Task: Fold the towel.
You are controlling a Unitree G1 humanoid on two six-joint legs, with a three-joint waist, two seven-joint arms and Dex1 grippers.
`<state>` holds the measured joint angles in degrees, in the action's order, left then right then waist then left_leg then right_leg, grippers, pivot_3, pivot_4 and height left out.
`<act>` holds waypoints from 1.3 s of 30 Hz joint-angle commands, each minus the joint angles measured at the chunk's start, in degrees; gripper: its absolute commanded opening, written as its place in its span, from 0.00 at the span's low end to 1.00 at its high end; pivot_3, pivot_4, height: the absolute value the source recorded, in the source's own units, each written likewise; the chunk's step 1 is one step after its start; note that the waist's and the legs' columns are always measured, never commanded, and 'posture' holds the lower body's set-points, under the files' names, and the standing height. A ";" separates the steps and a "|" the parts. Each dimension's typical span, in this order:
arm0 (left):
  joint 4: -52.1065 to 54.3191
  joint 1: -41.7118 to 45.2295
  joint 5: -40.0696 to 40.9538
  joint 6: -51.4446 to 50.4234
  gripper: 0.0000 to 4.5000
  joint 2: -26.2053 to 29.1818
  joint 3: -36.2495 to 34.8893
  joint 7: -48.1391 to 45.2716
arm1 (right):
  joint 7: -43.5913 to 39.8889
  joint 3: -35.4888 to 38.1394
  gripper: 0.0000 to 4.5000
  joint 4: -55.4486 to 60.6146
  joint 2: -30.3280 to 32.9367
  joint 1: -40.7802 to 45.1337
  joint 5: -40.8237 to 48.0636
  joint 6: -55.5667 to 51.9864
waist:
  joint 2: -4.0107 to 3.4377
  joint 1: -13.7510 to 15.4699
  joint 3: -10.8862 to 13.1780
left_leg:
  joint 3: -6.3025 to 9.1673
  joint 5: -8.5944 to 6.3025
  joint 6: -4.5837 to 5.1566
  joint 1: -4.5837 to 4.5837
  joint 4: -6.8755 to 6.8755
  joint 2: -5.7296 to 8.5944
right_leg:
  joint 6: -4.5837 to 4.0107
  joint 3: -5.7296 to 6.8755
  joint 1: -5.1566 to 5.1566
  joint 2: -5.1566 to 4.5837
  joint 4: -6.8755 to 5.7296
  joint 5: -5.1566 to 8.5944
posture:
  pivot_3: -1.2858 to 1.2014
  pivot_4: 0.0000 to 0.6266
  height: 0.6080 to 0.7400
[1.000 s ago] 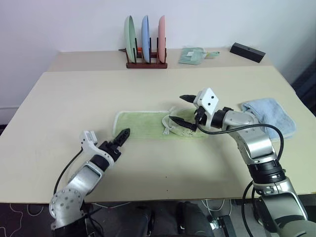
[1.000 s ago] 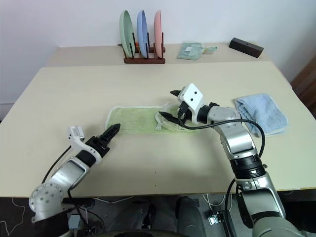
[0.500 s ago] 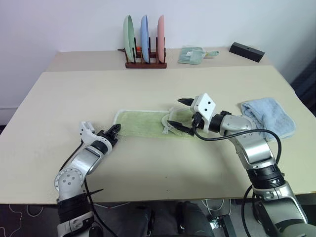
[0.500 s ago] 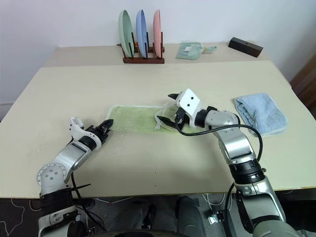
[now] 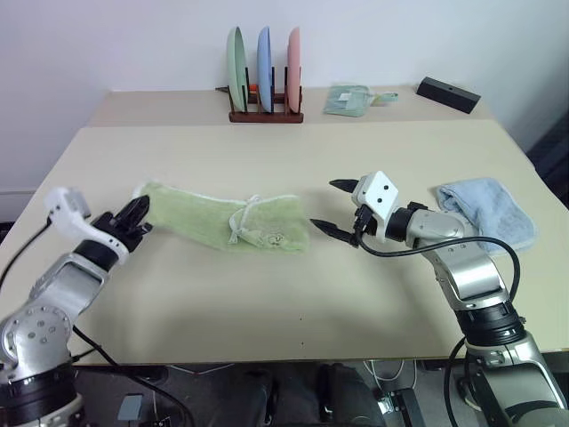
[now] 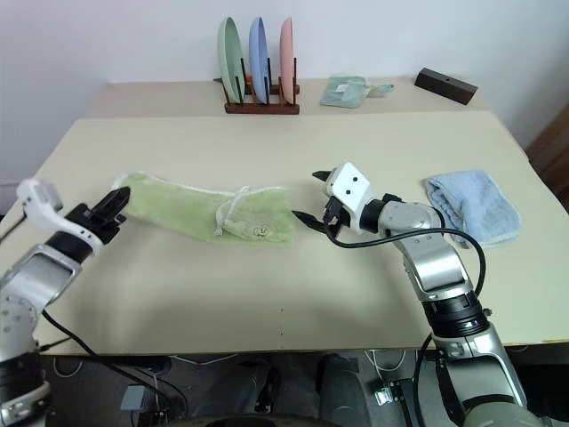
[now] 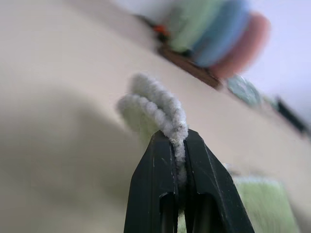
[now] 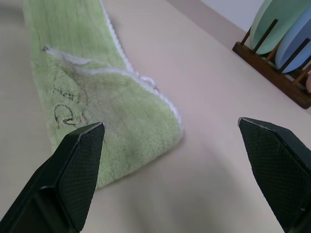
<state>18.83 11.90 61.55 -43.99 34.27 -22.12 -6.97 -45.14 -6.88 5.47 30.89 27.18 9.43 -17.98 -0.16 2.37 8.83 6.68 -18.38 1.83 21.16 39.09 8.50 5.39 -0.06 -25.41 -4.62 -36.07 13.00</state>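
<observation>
- Now the left gripper [image 5: 135, 212] is clamped on the towel [image 5: 227, 222], having dragged it leftward across the bench [image 5: 267, 160].
- Right gripper [image 5: 331, 206] gapes wide, empty; the fold is still there.

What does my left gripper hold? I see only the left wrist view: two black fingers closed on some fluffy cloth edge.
Observer: The left gripper is shut on one end of the green towel, lifted off the table.
Operator: Is the right gripper also on it?
Observer: No. The right gripper is open, just beside the towel's other end, not touching.
Operator: Is the towel flat?
Observer: No, it is bunched into a long strip, with a white-edged corner folded over near the middle.
</observation>
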 commanded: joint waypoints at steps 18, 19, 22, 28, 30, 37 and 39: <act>-3.86 14.75 -30.19 -3.57 0.11 -9.65 36.63 -11.05 | 4.78 0.73 1.00 2.01 -1.22 -2.15 -1.82 0.63 | -0.02 -1.46 0.01 | 0.02 0.04 -0.05 0.08 -0.09 -0.04 | 0.01 -0.01 -0.14 0.05 -0.02 0.00 | 0.52 0.24 1.00; -3.78 14.52 -29.40 -3.79 0.15 -10.47 35.32 -11.40 | 4.83 0.70 1.00 1.87 -1.26 -2.05 -1.86 0.63 | -0.02 -1.49 0.01 | 0.02 0.04 -0.05 0.10 -0.09 -0.04 | 0.01 -0.01 -0.15 0.05 -0.02 0.00 | 0.52 0.24 1.00; -2.00 13.91 -26.83 -4.48 0.44 -12.36 31.67 -12.69 | 4.90 0.59 1.00 1.20 -1.33 -1.70 -2.10 0.90 | -0.02 -1.60 0.01 | 0.03 0.04 -0.05 0.09 -0.09 -0.05 | 0.01 0.00 -0.16 0.05 -0.03 0.00 | 0.52 0.24 1.00; 5.92 9.85 -17.57 -8.18 0.85 -11.02 20.91 -15.41 | 4.20 1.12 1.00 0.95 -0.75 -1.20 -1.61 0.67 | -0.02 -1.72 0.01 | 0.03 0.04 -0.05 0.10 -0.10 -0.06 | 0.01 0.00 -0.19 0.06 -0.05 0.00 | 0.52 0.24 1.00; 6.70 8.88 -16.15 -9.07 0.85 -10.40 18.99 -15.46 | 3.95 1.31 1.00 0.96 -0.58 -1.22 -1.35 0.57 | -0.02 -1.64 0.01 | 0.03 0.04 -0.06 0.09 -0.10 -0.06 | 0.01 0.00 -0.19 0.06 -0.05 0.00 | 0.52 0.24 1.00; 5.35 3.95 -16.57 -7.16 0.35 -5.47 8.93 -13.97 | 2.28 1.70 0.38 0.66 -1.86 1.09 1.37 -1.69 | -0.03 -1.51 0.01 | 0.03 0.04 -0.06 0.10 -0.09 -0.06 | 0.00 0.00 -0.18 0.07 -0.05 0.00 | 0.52 0.24 1.00; 2.38 5.73 -20.39 -5.44 0.13 -5.13 10.26 -12.79 | 2.55 1.27 0.16 1.81 -4.70 2.74 3.96 -4.58 | -0.02 -1.50 0.01 | 0.03 0.04 -0.06 0.06 -0.07 -0.06 | 0.00 0.00 -0.11 0.06 -0.03 0.00 | 0.52 0.24 1.00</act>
<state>22.64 15.96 44.07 -51.63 28.84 -12.26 -20.77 -42.62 -6.10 4.39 28.14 27.77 10.50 -20.87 -0.18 0.86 8.84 6.71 -18.34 1.77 21.20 39.02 8.44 5.39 -0.06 -25.51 -4.56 -36.11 13.00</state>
